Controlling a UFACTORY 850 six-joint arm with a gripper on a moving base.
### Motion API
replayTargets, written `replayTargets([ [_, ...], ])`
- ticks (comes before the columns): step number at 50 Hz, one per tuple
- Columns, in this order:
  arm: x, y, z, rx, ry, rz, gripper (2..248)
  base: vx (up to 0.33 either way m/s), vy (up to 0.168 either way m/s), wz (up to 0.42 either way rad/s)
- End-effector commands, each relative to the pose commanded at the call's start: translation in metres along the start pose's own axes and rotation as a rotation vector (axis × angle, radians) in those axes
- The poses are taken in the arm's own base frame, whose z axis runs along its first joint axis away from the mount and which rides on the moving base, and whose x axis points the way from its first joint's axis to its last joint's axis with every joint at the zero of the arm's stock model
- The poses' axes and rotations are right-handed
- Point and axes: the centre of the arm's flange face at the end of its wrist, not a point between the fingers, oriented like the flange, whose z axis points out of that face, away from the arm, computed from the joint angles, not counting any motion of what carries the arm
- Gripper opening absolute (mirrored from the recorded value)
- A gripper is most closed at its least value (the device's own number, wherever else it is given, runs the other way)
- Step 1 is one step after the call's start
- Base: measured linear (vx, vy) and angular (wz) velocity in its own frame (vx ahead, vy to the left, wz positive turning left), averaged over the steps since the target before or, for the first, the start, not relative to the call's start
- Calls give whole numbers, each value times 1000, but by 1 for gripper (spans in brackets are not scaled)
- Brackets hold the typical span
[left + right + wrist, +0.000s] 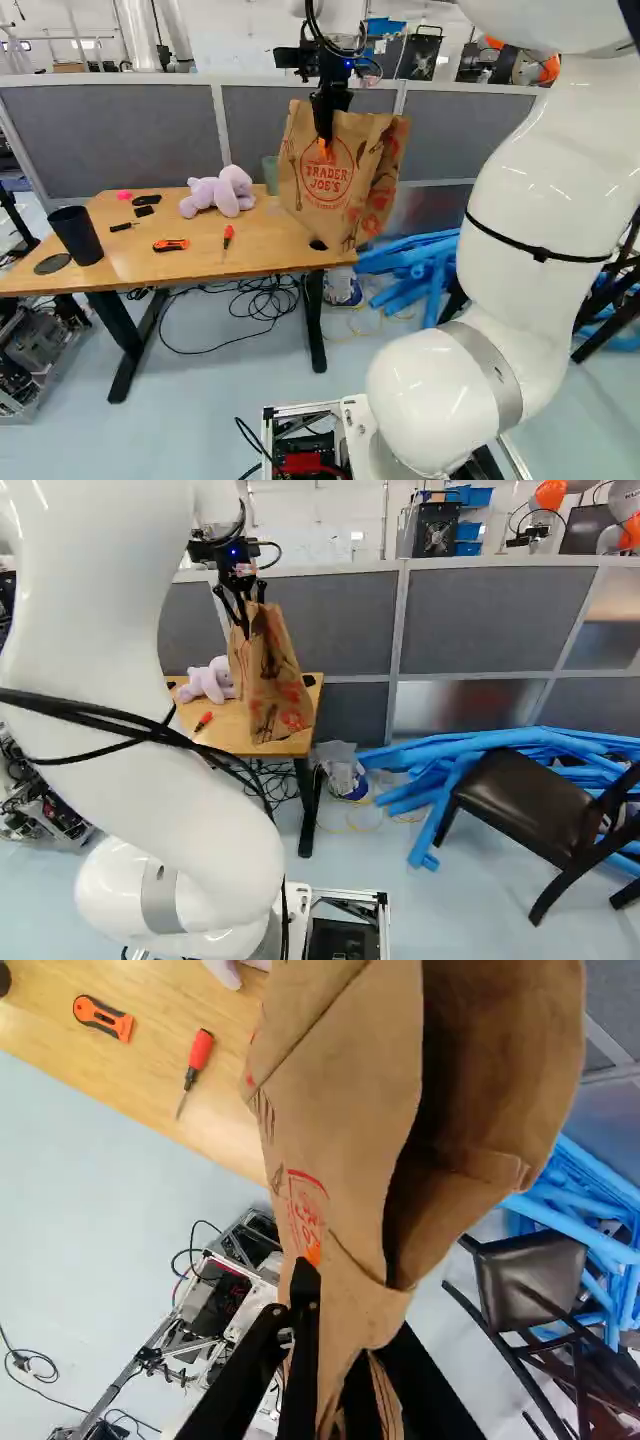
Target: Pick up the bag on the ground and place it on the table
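Observation:
In the left base view my gripper points down at the upper part of the brown paper bag. In the wrist view the gripper is shut on the bag's paper, and the bag's open mouth shows ahead of the fingers. The bag is upright and slightly tilted at the right end of the wooden table; in the right base view its lower end overlaps the tabletop. I cannot tell whether its bottom touches the wood.
On the table are a purple plush toy, a black cup, a red screwdriver and an orange cutter. Grey partitions stand behind. Blue foam tubes and a black chair are to the right.

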Motion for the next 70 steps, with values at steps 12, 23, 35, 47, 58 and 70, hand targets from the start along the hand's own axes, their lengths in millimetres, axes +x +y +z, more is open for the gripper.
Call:
replayTargets([
  [12,0,0,0,0,0,0,21,89,36,-9],
  [23,0,0,0,0,0,0,21,86,38,-10],
  [35,0,0,0,0,0,0,21,81,37,-13],
  [47,0,0,0,0,0,0,21,46,25,-7],
  [58,0,0,0,0,0,0,21,0,0,0],
  [70,0,0,0,0,0,-77,21,0,0,0],
])
